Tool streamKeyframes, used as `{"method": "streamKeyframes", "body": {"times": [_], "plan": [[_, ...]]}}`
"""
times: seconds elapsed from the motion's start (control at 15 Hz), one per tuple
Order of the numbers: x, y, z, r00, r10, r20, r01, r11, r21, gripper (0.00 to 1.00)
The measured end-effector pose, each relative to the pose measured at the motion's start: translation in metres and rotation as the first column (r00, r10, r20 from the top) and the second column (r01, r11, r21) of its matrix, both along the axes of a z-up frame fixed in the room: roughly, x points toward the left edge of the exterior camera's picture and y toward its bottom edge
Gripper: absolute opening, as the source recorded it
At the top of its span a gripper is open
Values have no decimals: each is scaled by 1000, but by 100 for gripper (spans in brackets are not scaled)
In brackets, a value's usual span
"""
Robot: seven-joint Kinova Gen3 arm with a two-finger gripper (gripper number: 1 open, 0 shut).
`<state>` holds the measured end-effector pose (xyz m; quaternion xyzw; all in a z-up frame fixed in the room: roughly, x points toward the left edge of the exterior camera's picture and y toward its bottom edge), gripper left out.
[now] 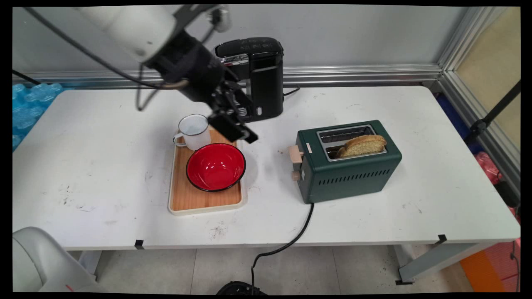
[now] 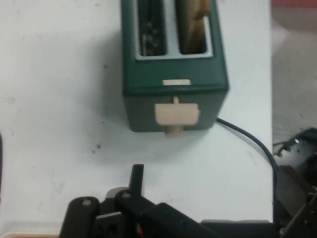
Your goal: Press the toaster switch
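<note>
gripper [image 1: 237, 128] at frame centre-left, above tray [image 1: 178, 203] edge beside mug [image 1: 193, 132] and red bowl [image 1: 215, 167]; fingers open; toaster [image 1: 349, 166] at right holds bread [image 1: 363, 145]; no readable writing

The gripper [image 1: 233, 120] hides the lower front of the coffee machine [image 1: 259, 74] and the tray's [image 1: 205, 199] 1 o'clock corner. In the hand view the toaster [image 2: 173, 94] is cut off at 12 o'clock, its bread slice [image 2: 193, 22] partly out of frame; the jaws are apart.

Even overhead light, soft shadows on table [image 1: 374, 216]; hand view blurred (edges bowed in main).
</note>
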<state>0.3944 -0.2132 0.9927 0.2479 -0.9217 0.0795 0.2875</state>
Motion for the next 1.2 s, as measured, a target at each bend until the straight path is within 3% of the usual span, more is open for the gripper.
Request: {"method": "streamKeyframes", "body": {"times": [0.4, 0.47, 1.2], "plan": [[-40, -18, -22, 993, 116, 6, -116, 993, 21, 100], [-46, -20, -25, 992, 125, 9, -125, 992, 23, 0], [-81, -39, -58, 989, 137, 48, -139, 989, 43, 0]]}}
